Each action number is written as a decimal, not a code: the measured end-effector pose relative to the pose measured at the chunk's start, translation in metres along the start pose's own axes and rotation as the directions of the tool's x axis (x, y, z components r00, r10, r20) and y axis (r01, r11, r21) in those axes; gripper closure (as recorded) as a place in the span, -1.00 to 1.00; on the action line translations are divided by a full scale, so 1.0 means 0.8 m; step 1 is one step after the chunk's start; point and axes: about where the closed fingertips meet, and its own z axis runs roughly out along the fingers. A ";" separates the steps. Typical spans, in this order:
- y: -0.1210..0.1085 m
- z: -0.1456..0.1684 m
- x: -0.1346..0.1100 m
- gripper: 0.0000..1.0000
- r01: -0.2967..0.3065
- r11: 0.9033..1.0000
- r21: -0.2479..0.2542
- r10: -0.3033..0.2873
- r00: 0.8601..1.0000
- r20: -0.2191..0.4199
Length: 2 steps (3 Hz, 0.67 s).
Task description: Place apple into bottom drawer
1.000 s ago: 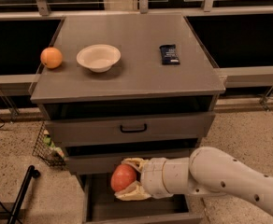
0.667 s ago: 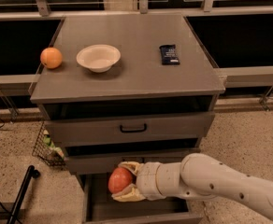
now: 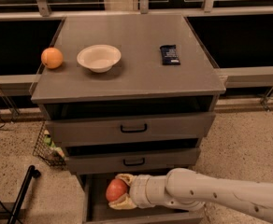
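The apple (image 3: pixel 116 190), red-pink, sits between the cream fingers (image 3: pixel 123 178) of my gripper (image 3: pixel 119 191), which is shut on it. The white arm reaches in from the lower right. The gripper holds the apple inside the open bottom drawer (image 3: pixel 92 210), a grey tray pulled out at the foot of the cabinet, near its left half. I cannot tell whether the apple touches the drawer floor.
Two higher drawers with black handles (image 3: pixel 133 128) are slightly ajar above the gripper. On the cabinet top stand an orange (image 3: pixel 52 58), a white bowl (image 3: pixel 99 58) and a dark snack packet (image 3: pixel 169 54). A wire basket (image 3: pixel 46 147) and a black pole (image 3: pixel 23 193) are at left.
The gripper with the apple has moved a little left and down, deeper into the bottom drawer.
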 end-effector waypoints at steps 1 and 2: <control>0.015 0.036 0.068 1.00 -0.092 0.996 -0.001 0.092 0.994 -0.063; 0.018 0.042 0.076 1.00 -0.095 0.995 -0.013 0.094 0.993 -0.067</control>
